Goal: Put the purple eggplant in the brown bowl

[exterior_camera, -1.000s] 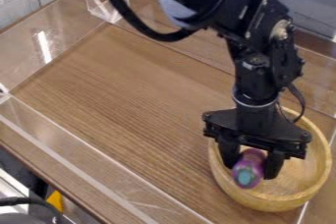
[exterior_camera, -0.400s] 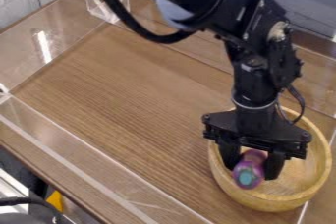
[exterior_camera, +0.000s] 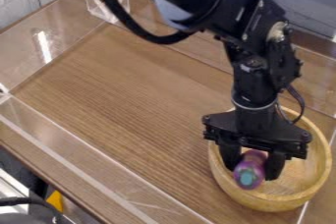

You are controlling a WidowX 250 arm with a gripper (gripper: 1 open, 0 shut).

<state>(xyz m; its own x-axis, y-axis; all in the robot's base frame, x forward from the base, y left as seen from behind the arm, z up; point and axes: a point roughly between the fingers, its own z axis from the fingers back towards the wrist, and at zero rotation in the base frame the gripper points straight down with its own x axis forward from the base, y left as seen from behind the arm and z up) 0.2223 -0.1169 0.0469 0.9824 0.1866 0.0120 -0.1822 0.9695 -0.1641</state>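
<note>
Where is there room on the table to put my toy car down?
The wood table is bare to the left of the brown bowl, out to the clear walls. It is crowded inside the bowl: the pincer is there, shut on the purple eggplant.

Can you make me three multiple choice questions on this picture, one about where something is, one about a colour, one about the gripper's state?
1. Where is the eggplant?
A. On the bare table at far left
B. Between the gripper fingers, over the inside of the bowl
C. Outside the clear wall

2. What colour is the eggplant's body?
A. Yellow
B. Red
C. Purple

3. How is the gripper?
A. Shut on the eggplant
B. Wide open and empty
C. Out of view

Answers:
1. B, the eggplant sits between the fingers within the bowl's rim.
2. C, its glossy body shows purple with a teal tip.
3. A, the fingers flank the eggplant closely on both sides.
</note>
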